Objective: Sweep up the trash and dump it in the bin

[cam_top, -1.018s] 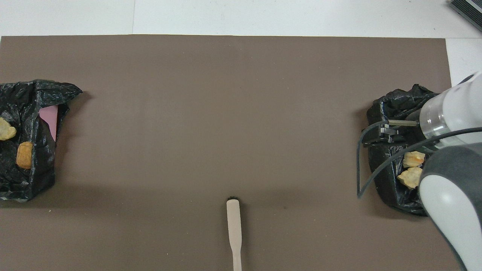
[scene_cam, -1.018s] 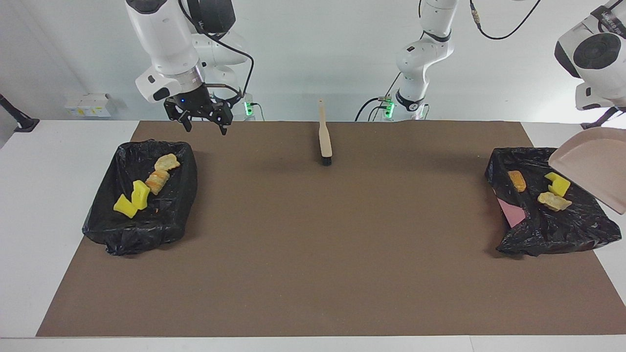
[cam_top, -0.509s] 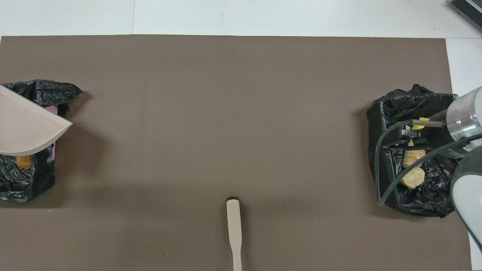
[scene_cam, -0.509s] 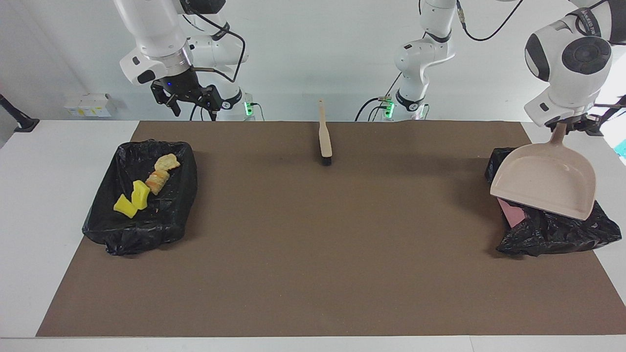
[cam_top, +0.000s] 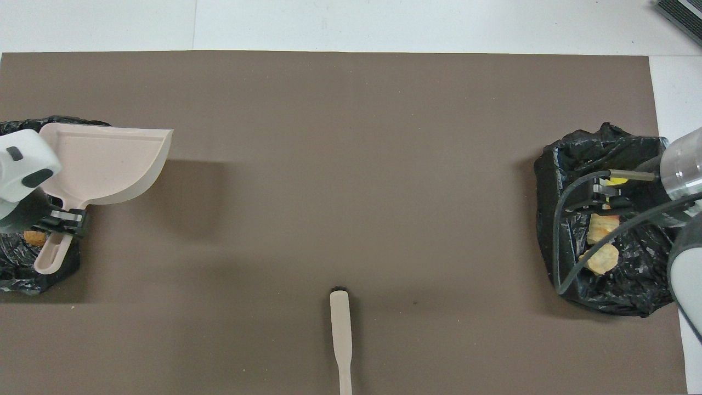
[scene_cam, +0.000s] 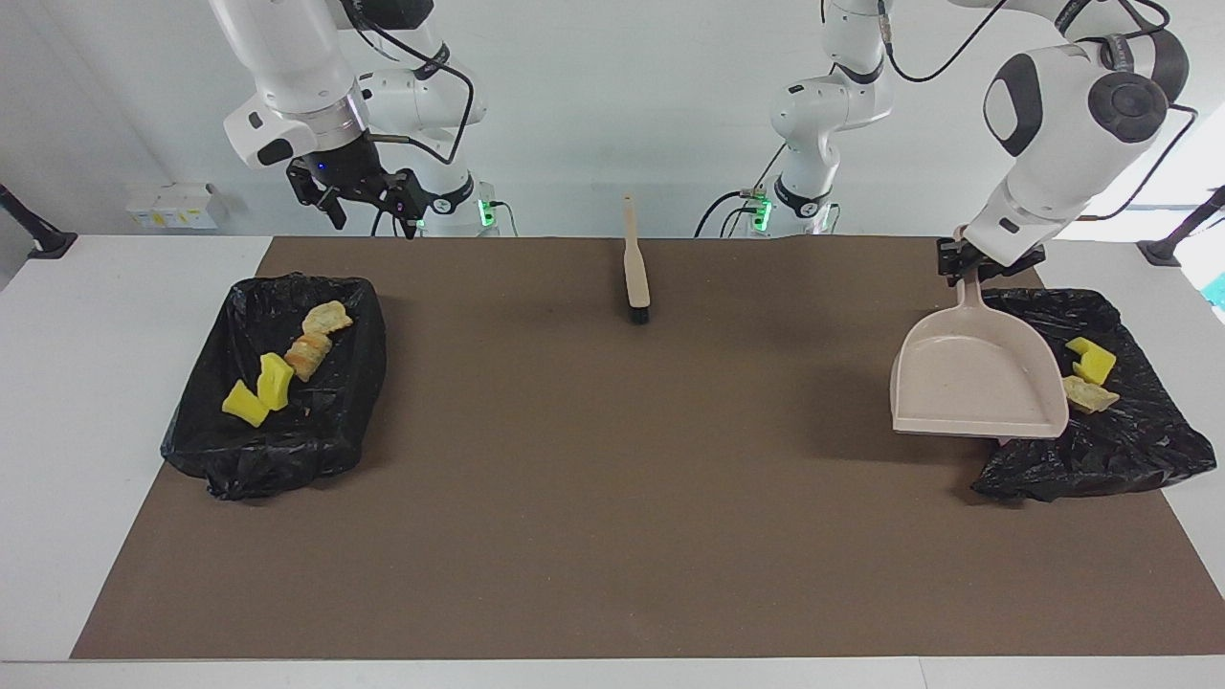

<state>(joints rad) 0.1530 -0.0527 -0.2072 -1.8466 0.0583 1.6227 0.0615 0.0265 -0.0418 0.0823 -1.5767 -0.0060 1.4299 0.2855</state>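
White walls back the counter [scene_cam: 38, 402], most of it covered by a brown mat [scene_cam: 612, 498]. Closest to the robots' edge, at the middle of the mat, lies a beige brush [scene_cam: 634, 263], handle toward the robots and dark bristles pointing away. Up in the air over the bin at the right arm's end, the right pincer [scene_cam: 364, 203] hangs with its fingers spread and nothing between them. Below it, at the right arm's end of the counter, sits a bin lined with black bag [scene_cam: 278, 383] holding four pieces of trash [scene_cam: 287, 368]: two yellow chunks and two tan lumps. At the left arm's end sits a second black-lined bin [scene_cam: 1110, 421], with yellow and tan trash pieces [scene_cam: 1086, 375] in it. The left pincer [scene_cam: 968, 263] is closed on the handle of a beige dustpan [scene_cam: 971, 378], which hangs tilted, scoop down, over the mat-side rim of that bin, its pan bare and partly covering the bin in the facing view.
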